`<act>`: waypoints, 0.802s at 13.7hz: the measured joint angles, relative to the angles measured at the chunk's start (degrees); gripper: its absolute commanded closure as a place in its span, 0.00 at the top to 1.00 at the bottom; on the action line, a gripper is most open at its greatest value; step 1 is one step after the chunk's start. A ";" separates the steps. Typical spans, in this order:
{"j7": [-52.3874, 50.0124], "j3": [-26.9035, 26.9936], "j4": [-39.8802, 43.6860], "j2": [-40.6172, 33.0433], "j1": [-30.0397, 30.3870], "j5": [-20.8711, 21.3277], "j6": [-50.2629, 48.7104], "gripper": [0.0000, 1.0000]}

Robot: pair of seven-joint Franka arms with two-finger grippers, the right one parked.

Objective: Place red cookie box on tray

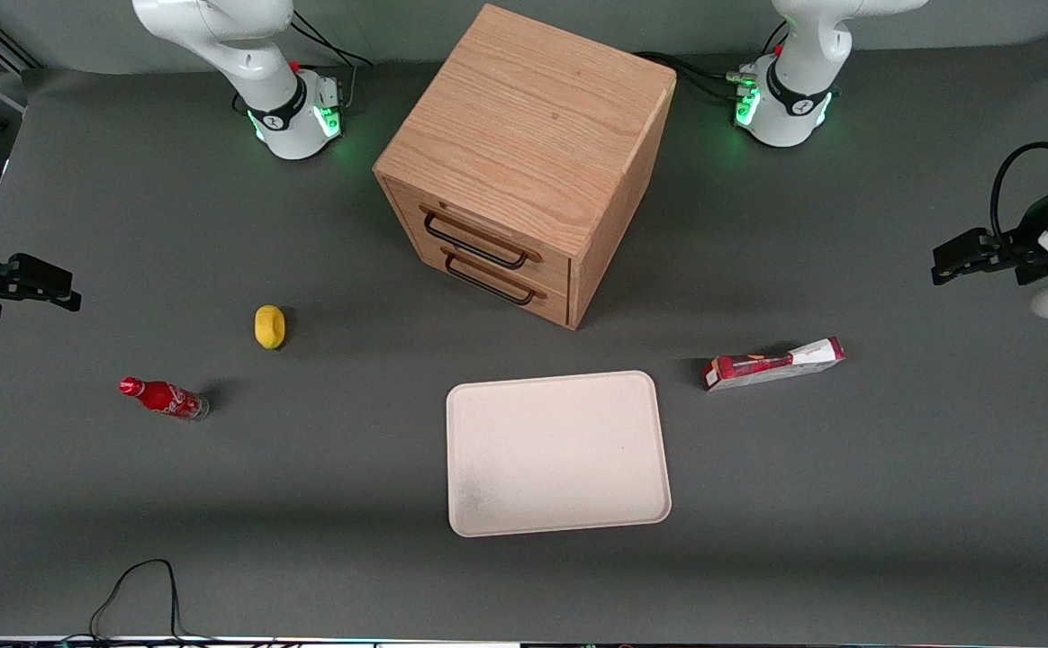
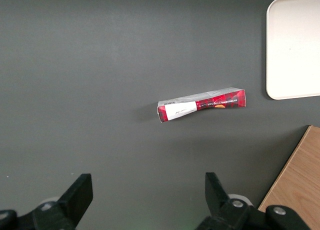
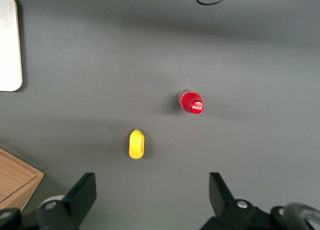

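Note:
The red cookie box lies flat on the dark table beside the tray, toward the working arm's end and a short gap from the tray's rim. Its white section points away from the tray. The left wrist view shows the same box and a corner of the tray. My left gripper hovers above the table's edge at the working arm's end, well apart from the box and farther from the front camera than it. The gripper is open and holds nothing.
A wooden two-drawer cabinet stands farther from the front camera than the tray. A yellow lemon and a small red soda bottle lie toward the parked arm's end. A black cable loops at the near edge.

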 measured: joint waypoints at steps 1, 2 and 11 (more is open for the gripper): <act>0.00 0.00 0.00 0.00 0.00 0.02 0.00 1.00; 0.00 -0.01 0.00 0.00 0.00 0.02 -0.01 1.00; -0.77 -0.11 -0.49 -0.02 -0.09 0.04 -0.67 1.00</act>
